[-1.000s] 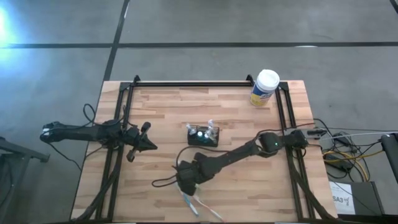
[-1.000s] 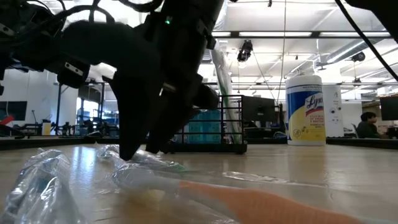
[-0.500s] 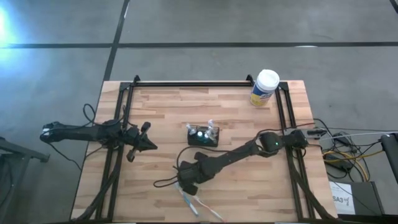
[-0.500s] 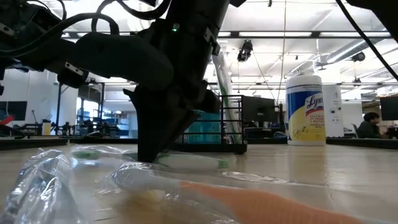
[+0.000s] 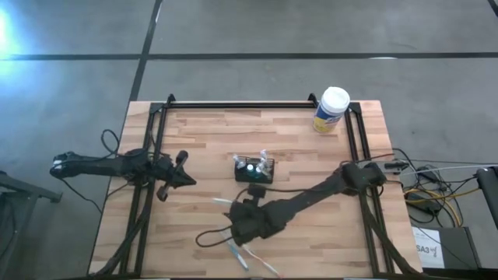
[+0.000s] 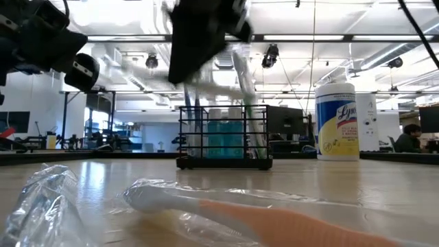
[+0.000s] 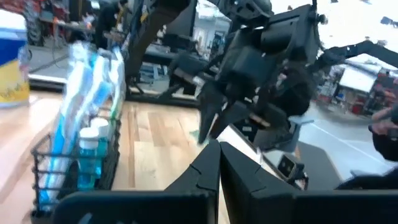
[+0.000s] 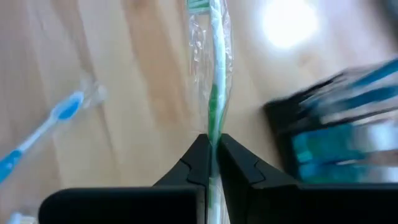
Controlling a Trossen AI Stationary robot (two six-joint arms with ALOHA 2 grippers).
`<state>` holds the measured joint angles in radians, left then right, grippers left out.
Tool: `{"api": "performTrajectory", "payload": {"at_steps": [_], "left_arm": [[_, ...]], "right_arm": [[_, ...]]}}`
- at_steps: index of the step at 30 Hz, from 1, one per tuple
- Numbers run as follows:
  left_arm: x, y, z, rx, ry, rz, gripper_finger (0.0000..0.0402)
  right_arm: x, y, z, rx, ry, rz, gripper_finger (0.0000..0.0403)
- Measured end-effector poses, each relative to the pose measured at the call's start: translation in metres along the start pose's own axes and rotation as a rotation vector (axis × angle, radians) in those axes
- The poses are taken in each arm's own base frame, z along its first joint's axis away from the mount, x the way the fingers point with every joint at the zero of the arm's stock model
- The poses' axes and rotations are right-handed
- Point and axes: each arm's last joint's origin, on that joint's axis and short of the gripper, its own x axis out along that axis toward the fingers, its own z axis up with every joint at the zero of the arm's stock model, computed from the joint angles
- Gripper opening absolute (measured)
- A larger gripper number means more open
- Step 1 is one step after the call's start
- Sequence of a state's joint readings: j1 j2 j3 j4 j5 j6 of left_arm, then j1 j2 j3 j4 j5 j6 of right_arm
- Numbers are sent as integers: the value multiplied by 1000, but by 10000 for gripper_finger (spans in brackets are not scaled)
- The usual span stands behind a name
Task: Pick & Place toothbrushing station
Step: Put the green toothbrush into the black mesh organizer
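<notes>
The toothbrushing station, a small black wire-mesh basket holding blue-packed items, stands on the table's middle. My right gripper hovers just near of it, shut on a green toothbrush in a clear wrapper. In the low view, the right gripper is blurred and high above the table. My left gripper waits shut at the table's left and holds nothing. My right gripper pinches the green toothbrush's wrapped handle between its two fingers. The brush runs on ahead of the fingertips, along the fingers, toward the table's left. It is lifted clear of the table.
A blue toothbrush and an orange one, both in clear wrappers, lie by the near edge. A yellow canister with a white lid stands at the far right. Black rails run along the table's sides.
My right gripper has shut on the green toothbrush on the table and risen with it, shifting a little toward the basket. The toothbrush is now lifted clear of the table.
</notes>
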<state>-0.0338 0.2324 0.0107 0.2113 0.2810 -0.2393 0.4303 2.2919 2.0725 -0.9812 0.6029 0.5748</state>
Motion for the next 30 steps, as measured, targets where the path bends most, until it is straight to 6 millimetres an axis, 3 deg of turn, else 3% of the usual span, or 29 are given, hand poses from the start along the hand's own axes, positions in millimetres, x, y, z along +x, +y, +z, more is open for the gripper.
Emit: {"api": "performTrajectory", "payload": {"at_steps": [4,6,13,21,30], "left_arm": [[1,0,3,17,-28,5,15],[2,-1,4,31,-42,1,27],[7,-5,17,75,-112,-35,135],[13,-6,32,69,-116,-10,259],[21,-2,42,52,-177,127,267]], "right_arm": [[-28,-9,7,-8,-95,-48,14],[-32,-12,8,-29,-122,-87,14],[-42,-22,19,-39,-302,-133,14],[-30,-36,17,-50,-500,-100,13],[-14,-67,6,95,-701,-121,13]]}}
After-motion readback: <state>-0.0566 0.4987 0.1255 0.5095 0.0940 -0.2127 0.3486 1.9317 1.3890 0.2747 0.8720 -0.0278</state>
